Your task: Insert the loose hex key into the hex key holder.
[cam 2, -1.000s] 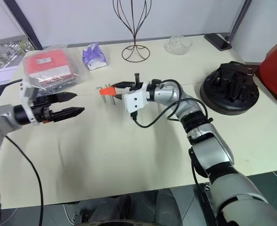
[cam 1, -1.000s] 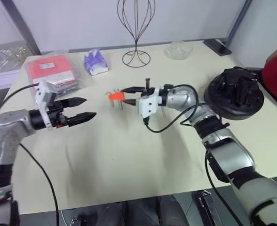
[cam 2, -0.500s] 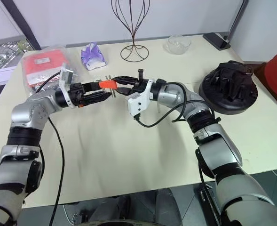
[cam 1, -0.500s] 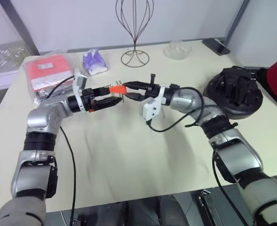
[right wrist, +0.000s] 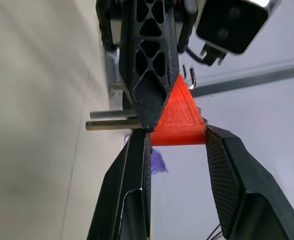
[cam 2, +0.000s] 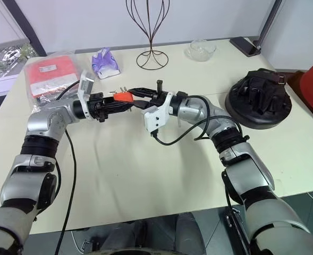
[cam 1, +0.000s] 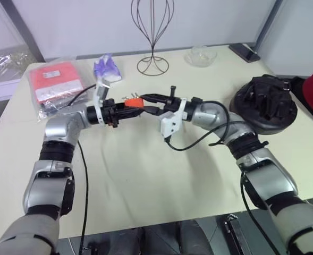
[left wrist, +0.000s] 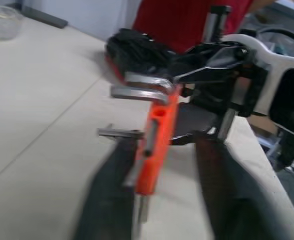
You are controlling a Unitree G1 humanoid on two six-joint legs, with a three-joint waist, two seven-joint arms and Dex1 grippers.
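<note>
I hold the hex key holder (cam 2: 124, 96) above the surface (cam 2: 145, 175) with the right gripper closed on it and the left gripper (cam 2: 115, 103) still closing. It looks light, rigid and slippery, best gripped by its flat plastic sides. I cannot tell where the loose hex key lies.

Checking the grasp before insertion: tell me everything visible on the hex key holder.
The hex key holder is a small orange-red plastic block, wedge-shaped at one end, with several short grey metal keys sticking out. It is held above the table between both arms. The right gripper clamps its wedge end; the left gripper, still closing, meets it from the opposite side.
</note>
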